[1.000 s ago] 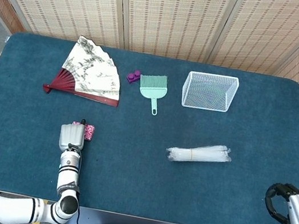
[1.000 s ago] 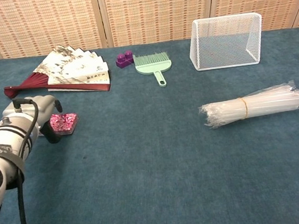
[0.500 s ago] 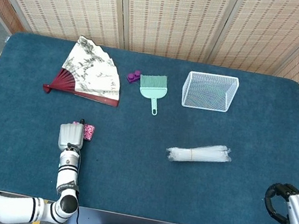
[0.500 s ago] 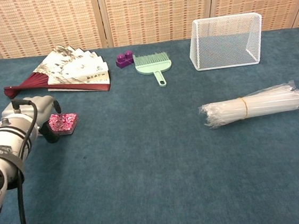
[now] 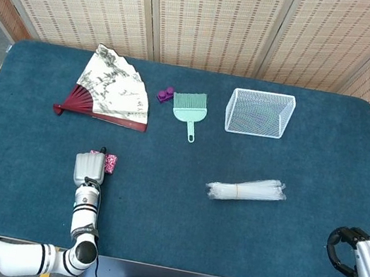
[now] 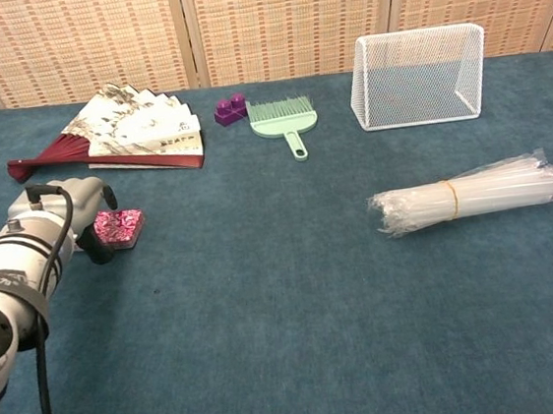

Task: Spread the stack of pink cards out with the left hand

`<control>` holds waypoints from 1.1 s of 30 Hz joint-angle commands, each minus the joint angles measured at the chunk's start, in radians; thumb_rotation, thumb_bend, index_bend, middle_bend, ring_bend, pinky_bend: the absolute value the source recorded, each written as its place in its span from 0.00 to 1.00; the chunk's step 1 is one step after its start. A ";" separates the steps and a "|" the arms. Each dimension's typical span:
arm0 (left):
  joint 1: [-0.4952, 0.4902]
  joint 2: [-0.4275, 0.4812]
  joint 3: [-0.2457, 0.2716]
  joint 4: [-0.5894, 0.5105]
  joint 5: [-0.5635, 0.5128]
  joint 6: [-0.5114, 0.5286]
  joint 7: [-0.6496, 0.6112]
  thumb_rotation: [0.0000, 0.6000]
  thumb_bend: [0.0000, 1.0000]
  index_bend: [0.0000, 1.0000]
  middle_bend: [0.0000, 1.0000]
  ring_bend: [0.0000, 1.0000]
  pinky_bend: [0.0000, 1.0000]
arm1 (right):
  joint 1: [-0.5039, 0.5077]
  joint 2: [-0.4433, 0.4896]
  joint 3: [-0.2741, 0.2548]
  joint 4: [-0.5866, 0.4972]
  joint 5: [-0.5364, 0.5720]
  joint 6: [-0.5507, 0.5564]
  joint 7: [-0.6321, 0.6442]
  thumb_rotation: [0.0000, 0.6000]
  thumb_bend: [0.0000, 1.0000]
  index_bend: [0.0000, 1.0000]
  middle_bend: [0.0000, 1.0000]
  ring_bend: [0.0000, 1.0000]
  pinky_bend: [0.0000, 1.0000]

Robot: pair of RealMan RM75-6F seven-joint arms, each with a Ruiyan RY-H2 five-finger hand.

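The stack of pink cards lies on the blue cloth-covered table, at about nine o'clock from its centre. The left hand is against its left edge; how its fingers lie cannot be told. Woven screens stand behind. At one o'clock the white wire basket sits tipped, nothing visible inside. The right hand hovers with fingers curled in, at four o'clock.

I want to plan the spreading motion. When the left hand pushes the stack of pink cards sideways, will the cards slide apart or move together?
The stack of pink cards looks thin, flat and still squared, so it is probably light and may shift as one block. The table cover looks like felt, which may grip the bottom card and help the upper ones slide. The left hand is beside it.
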 commanded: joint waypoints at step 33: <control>0.045 0.086 0.082 -0.120 0.114 0.046 -0.054 1.00 0.39 0.30 1.00 1.00 1.00 | 0.003 0.002 -0.001 -0.005 0.003 -0.009 -0.006 1.00 0.46 0.64 0.58 0.52 0.80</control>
